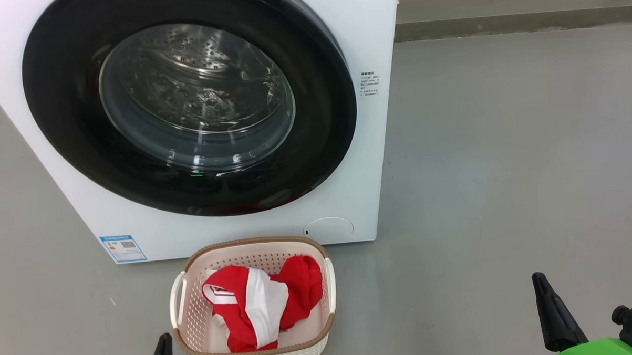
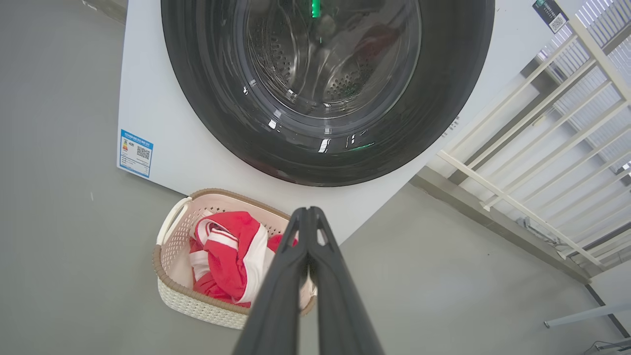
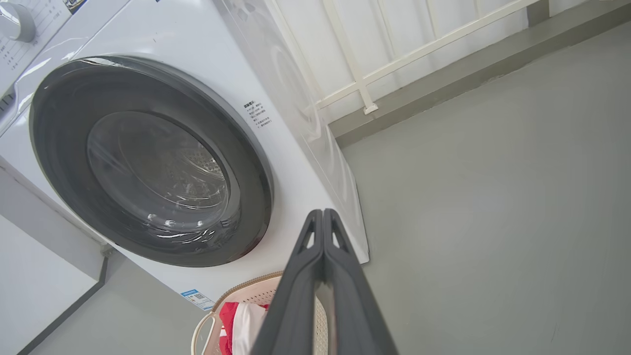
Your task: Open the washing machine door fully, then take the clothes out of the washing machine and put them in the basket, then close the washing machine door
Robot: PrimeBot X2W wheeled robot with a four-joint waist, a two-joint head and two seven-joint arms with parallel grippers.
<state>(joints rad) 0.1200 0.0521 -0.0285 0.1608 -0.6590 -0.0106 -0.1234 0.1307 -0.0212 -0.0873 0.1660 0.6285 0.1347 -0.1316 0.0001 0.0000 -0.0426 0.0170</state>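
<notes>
**Door shut, clothes in the basket**

A bare grey floor [image 1: 505, 165] spreads around the white machine [image 1: 378, 144], which stands square to the robot and takes up the upper left of the head view. The round door [image 1: 189, 98] sits closed against the machine's front. Its wide glossy black rim rings a bulging glass bowl, and the perforated steel drum shows through the glass. In the left wrist view a white railing [image 2: 542, 138] runs along a low kerb beside the machine.

The basket [image 1: 255, 241], cream plastic with a brown woven-look rim and side handles, rests on the floor just in front of the machine, below the door's lower edge. The clothes [image 1: 262, 303] lie heaped inside it, bright red fabric crossed by a broad white panel, and they fill most of the floor of the basket.

The right gripper [image 1: 552, 311] points up from the lower right of the head view, well apart from the basket, with a green housing [image 1: 600, 349] at its base. Its wrist view shows the two dark fingers pressed together at the tips, with nothing between them. The left gripper [image 1: 163, 353] pokes up at the bottom edge, just beside the basket's near left corner. It is likewise closed tight and empty.

A small blue label [image 1: 123, 249] is stuck low on the machine's left front. A round cap [image 1: 328, 227] sits low on the right, behind the basket.
</notes>
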